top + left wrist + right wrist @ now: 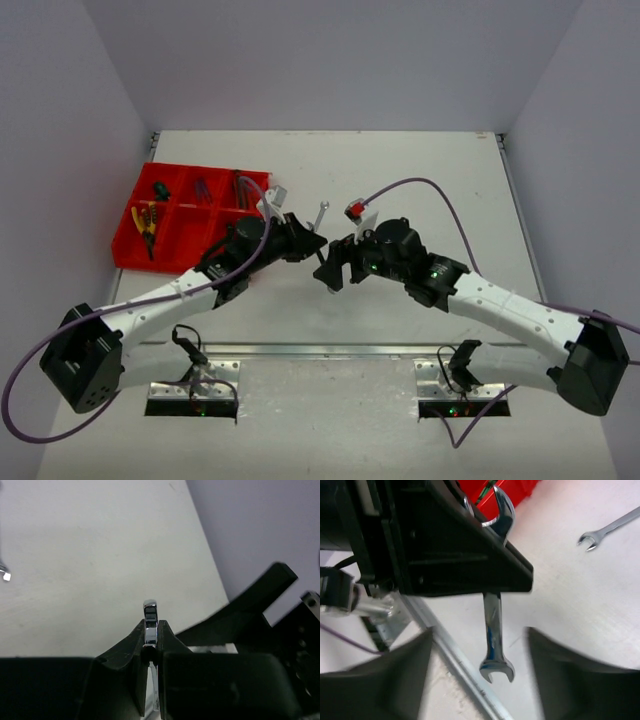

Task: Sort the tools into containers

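Silver wrench [492, 622] hangs roughly level, clamped in left gripper [150, 630] above counter [420, 170]. Its front end sits between fingers of the spread-apart right gripper [480, 680], not touching. Red tray [128, 252] sits well to the left.

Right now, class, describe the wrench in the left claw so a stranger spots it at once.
Find the red tray at the far left of the table. Beside it, the left claw grips a silver wrench that is roughly level. The other wrench lies flat on the table.

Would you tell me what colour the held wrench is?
Silver; the wrench shows best in right wrist view.
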### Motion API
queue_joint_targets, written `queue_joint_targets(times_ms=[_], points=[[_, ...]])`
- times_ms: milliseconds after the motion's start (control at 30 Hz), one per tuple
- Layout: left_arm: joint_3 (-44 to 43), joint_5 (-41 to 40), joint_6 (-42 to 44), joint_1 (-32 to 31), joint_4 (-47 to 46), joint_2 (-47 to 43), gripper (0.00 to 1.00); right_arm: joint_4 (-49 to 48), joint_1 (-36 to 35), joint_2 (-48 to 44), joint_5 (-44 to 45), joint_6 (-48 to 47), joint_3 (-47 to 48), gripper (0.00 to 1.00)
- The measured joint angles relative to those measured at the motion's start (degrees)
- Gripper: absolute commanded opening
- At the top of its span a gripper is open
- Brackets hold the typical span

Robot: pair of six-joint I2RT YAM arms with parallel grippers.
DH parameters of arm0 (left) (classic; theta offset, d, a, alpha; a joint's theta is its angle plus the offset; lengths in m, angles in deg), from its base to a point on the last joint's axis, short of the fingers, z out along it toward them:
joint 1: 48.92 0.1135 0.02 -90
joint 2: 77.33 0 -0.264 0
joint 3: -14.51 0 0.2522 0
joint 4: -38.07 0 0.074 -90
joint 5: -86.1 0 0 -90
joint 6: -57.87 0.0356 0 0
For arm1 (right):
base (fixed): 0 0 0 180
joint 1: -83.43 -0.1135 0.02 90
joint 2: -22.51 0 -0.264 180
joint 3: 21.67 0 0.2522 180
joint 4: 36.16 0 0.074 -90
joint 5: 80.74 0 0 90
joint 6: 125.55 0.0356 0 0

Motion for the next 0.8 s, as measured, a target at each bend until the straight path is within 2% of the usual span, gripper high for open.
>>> queue_joint_targets(times_ms=[33,100,233,333,500,633,800], points=[[-1.8,-4.2,2.0,0.6,4.1,0.0,0.0,0.9,0.0,-0.7,1.7,0.2,0.1,0.97],[-5.6,-8.7,4.4,2.9,8.8,0.0,0.0,3.0,-0.1,-1.9,5.9,0.2,0.2,0.99],[-11.1,-17.6,8.5,14.7,19.5,0.0,0.0,8.9,0.0,-3.5,14.3,0.2,0.3,0.99],[-14.4,-28.2,12.0,22.9,26.6,-0.5,0.0,11.9,0.6,-5.9,18.5,-0.4,-0.6,0.99],[-16.4,-45.8,18.5,27.0,30.0,-3.5,0.0,13.9,3.2,-9.9,21.5,-1.1,-2.9,0.99],[-17.2,-52.0,21.2,31.5,29.9,-0.8,0.0,13.9,6.9,-10.4,21.0,-1.1,-5.4,0.99],[-17.4,-54.3,22.4,36.1,31.0,9.0,0.0,14.9,10.9,-11.4,18.7,-0.9,-7.9,0.99]])
